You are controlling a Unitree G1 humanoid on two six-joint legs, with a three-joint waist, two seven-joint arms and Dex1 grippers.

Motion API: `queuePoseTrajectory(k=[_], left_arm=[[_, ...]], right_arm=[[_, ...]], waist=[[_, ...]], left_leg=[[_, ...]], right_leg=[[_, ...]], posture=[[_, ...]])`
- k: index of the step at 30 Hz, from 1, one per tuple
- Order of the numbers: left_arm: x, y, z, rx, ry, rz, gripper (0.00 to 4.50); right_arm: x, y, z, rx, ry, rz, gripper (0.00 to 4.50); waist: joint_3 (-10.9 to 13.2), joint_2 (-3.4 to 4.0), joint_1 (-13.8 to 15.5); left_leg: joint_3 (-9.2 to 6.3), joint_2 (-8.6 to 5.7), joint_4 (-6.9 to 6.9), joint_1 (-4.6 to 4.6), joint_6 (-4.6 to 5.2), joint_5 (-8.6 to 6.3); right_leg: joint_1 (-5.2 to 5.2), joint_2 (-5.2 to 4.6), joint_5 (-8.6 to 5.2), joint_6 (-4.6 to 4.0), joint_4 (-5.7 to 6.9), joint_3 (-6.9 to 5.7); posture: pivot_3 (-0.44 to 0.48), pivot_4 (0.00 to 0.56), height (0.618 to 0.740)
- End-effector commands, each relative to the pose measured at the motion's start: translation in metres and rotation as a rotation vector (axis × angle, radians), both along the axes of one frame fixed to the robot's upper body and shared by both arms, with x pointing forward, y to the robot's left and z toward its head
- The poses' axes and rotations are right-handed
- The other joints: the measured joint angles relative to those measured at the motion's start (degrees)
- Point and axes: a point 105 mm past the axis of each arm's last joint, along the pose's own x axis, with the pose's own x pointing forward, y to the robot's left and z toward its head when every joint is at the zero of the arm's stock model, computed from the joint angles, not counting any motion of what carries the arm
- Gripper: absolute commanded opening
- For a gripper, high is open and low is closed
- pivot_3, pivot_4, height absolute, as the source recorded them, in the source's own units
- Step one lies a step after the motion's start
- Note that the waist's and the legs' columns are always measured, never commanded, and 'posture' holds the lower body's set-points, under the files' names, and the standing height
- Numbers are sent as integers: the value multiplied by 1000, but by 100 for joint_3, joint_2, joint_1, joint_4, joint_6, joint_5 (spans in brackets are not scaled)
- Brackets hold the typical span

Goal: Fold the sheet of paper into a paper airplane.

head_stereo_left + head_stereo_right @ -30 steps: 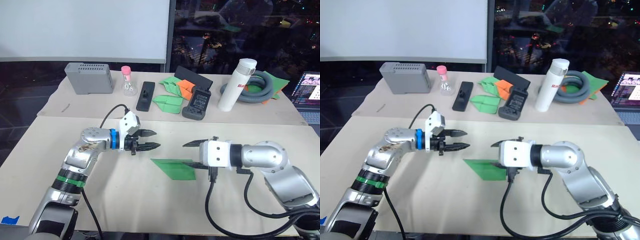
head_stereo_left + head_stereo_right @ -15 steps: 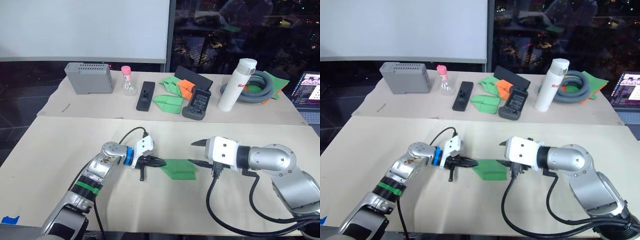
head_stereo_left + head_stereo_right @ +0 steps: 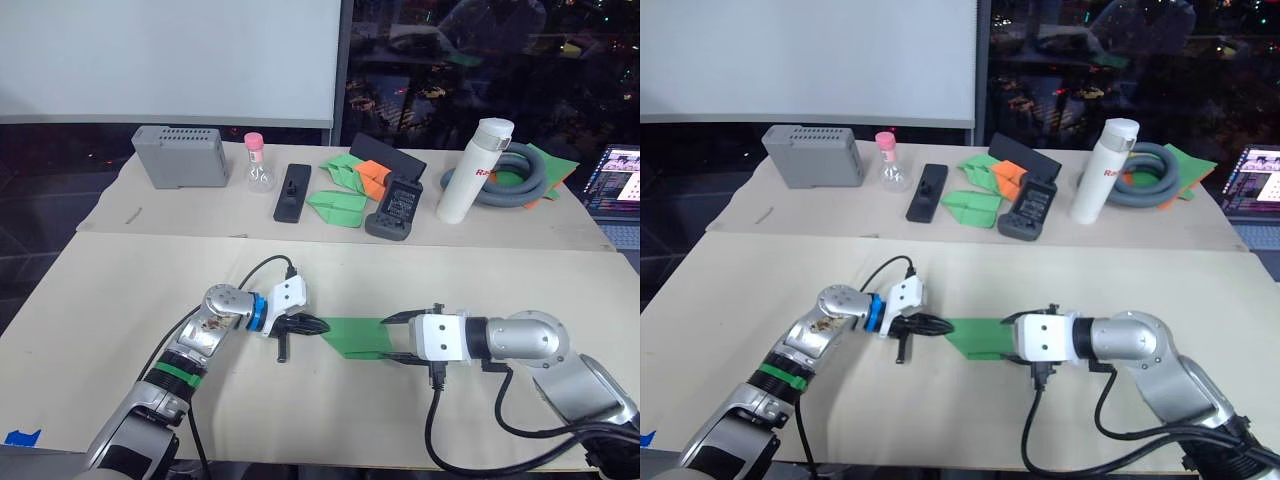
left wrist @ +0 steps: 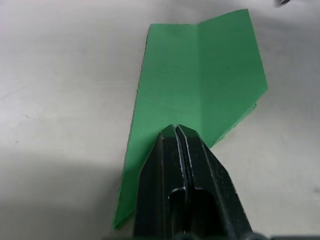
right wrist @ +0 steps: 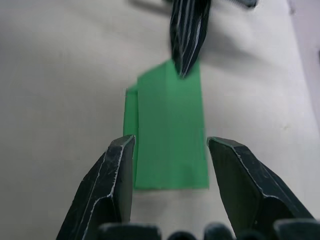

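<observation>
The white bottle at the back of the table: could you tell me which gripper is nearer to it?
Right. The right gripper is open at the folded sheet of paper, below the white bottle. The left gripper, shut on the paper's other end, sits farther left.

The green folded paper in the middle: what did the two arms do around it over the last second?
The left gripper dropped from above the table, closed, and now presses its tips on the paper airplane's nose end. The right gripper, open, came lower and closer, its fingers straddling the tail end. The paper shifted slightly. The grey box and white bottle stayed put.
</observation>
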Motion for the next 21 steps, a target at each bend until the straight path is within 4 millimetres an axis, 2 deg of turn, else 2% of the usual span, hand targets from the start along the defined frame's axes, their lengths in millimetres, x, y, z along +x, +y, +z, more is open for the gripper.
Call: queuePoseTrajectory(k=[1, 8, 11, 14, 15, 16, 21], left_arm=[[-2, 3, -9, 33, 4, 8, 20], [0, 6, -17, 76, -41, -3, 20], [6, 7, -16, 85, -71, 5, 0], [10, 8, -15, 87, -93, 3, 0], [11, 8, -14, 89, -104, 1, 0], [11, 8, -14, 91, -114, -1, 0], [12, 6, -13, 82, -149, -28, 0]], right_arm=[[1, 1, 1, -6, -48, 32, 2612], [8, 0, -9, -7, -66, 33, 2612], [10, 2, -11, 7, -59, 38, 1799], [9, 3, -14, 23, -13, 40, 809], [10, 3, -13, 43, 8, 30, 268], [12, 2, -12, 63, 35, 13, 47], [6, 2, -10, 195, 310, -64, 47]], waist=[[0, 0, 1], [-1, 0, 2], [-1, 0, 5], [-1, 0, 2], [-1, 0, 2], [-1, 0, 2], [-1, 0, 3]], left_leg=[[0, 0, 0, 0, 0, 0], [0, 0, -1, 7, 0, 0], [1, -1, 0, 10, 0, 0], [1, 0, 0, 13, 0, 0], [1, 0, 0, 13, 0, 0], [1, 0, 0, 13, 0, 0], [0, 1, 0, 15, 0, 0]], right_leg=[[0, 0, 0, 0, 0, 0], [6, -1, 0, 0, 0, 1], [9, -1, 0, 0, 0, 1], [11, -1, 0, 0, 1, 1], [11, -1, 0, 0, 1, 1], [11, 0, 0, 0, 1, 1], [14, -1, 0, 0, 1, 1]], posture=[[0, 150, 740], [0, 150, 740], [0, 150, 740], [0, 150, 740], [0, 150, 740], [0, 150, 740], [0, 150, 740]])
